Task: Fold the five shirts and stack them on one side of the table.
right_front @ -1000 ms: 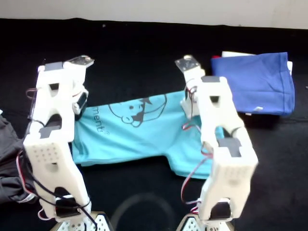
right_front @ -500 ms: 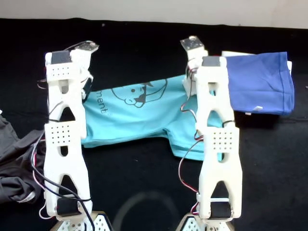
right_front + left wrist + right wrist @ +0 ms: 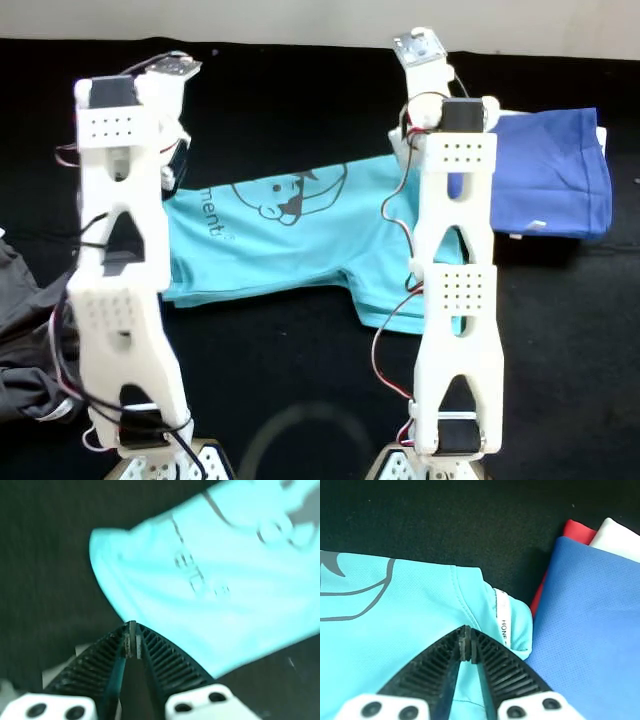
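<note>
Turquoise shirt (image 3: 290, 250) beneath right hand (image 3: 467, 645), just beyond left hand (image 3: 131, 640).

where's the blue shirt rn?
High view: the blue shirt lies folded at the far right of the table, atop a red shirt and a white shirt, beside the collar of the turquoise shirt.

Soft knits meet hard plastic
The turquoise printed cloth shirt (image 3: 290, 250) and folded blue cloth shirt (image 3: 590, 610) show a fine, matt knit on the black matt table (image 3: 300, 90); the white perforated plastic arms (image 3: 455, 290) look smooth, and the right gripper (image 3: 466, 642) has black, ribbed fingers (image 3: 500, 672).
</note>
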